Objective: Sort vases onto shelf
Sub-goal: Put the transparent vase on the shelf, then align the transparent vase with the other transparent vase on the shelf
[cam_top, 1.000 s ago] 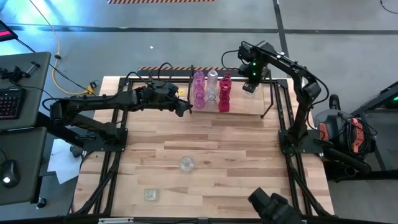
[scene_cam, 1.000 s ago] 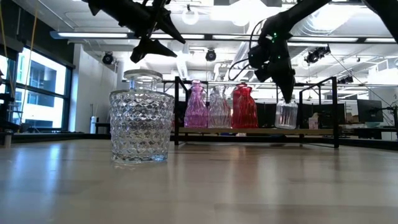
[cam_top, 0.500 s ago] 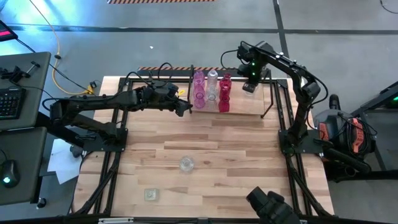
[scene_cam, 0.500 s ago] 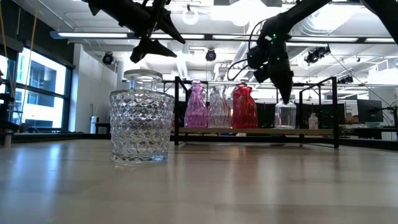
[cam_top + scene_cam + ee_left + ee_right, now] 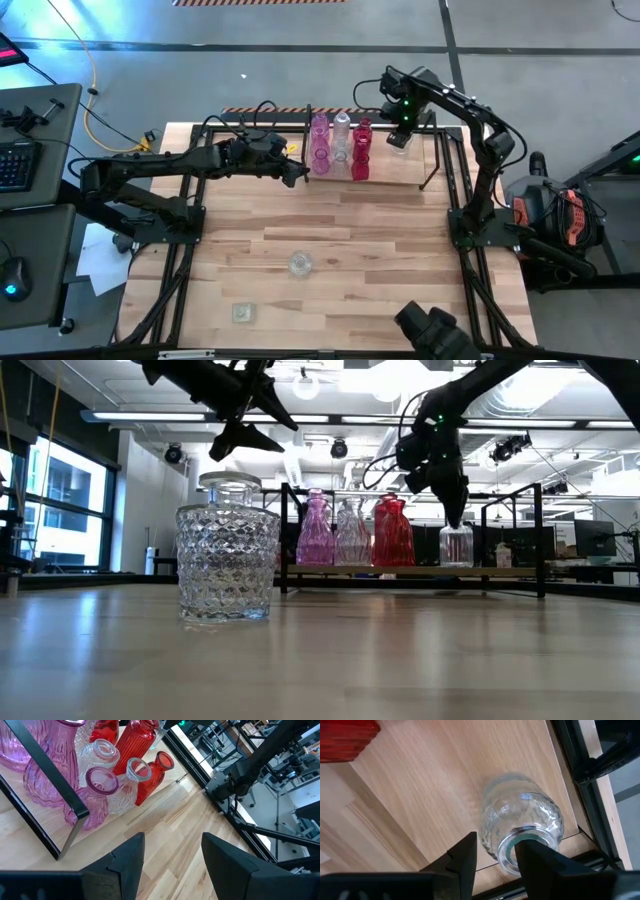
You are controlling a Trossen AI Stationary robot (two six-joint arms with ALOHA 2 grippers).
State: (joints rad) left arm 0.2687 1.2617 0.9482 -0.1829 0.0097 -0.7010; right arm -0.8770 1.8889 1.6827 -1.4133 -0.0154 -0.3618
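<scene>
The shelf [image 5: 425,165] stands at the table's far edge. Pink [image 5: 319,140], clear [image 5: 341,135] and red [image 5: 361,145] vases stand close together on its left part. A small clear vase [image 5: 520,820] stands upright by its base on the right part [image 5: 457,547]. My right gripper [image 5: 495,852] hangs above this vase, pointing down and open. One finger is outside the rim and the other is over the mouth. My left gripper [image 5: 172,850] hovers open and holding nothing, just left of the shelf [image 5: 300,172]. My right gripper has its fingers on either side of the clear vase's rim [image 5: 506,851], coming from above. I cannot tell whether either finger touches the glass. The vase stands on the shelf board on its own.
A faceted clear vase [image 5: 300,263] stands mid-table toward the near edge and looms large in the low view [image 5: 227,560]. A small glass piece [image 5: 242,312] lies near the front left. The shelf's black frame [image 5: 45,805] is close to my left gripper.
My right gripper has opened at the clear vase's neck and let it go. The vase now stands upright on the shelf board. My left arm has kept still.
</scene>
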